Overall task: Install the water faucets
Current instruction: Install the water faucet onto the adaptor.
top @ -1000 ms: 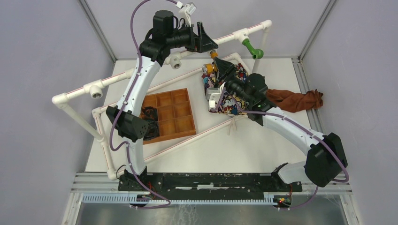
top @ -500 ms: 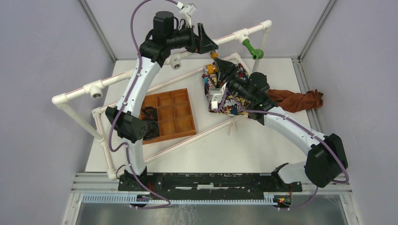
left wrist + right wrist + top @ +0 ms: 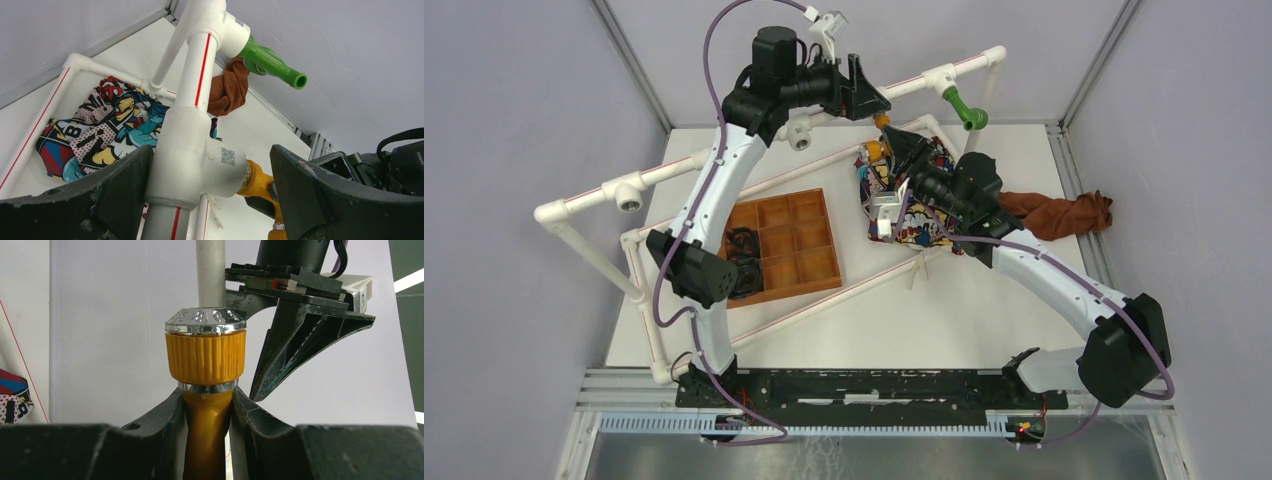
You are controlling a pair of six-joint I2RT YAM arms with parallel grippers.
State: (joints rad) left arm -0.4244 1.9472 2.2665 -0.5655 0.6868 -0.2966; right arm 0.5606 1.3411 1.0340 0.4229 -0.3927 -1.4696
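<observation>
At the T-fitting (image 3: 190, 150), orange faucet (image 3: 206, 357) nearer now, right pincer (image 3: 207, 402) tight on it, left pincer (image 3: 210, 175) agape.

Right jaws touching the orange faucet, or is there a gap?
Touching. Right wrist view: the right gripper has both jaws pressed against the orange faucet stem just under its knob, no gap.

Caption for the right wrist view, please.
Right pincer shut on the stem of the orange-yellow plastic faucet, just below its ribbed knob; white plastic pipe behind.

Orange-yellow faucet (image 3: 255, 180) meets T-fitting (image 3: 190, 155); green faucet (image 3: 270, 62) mounted.
</observation>
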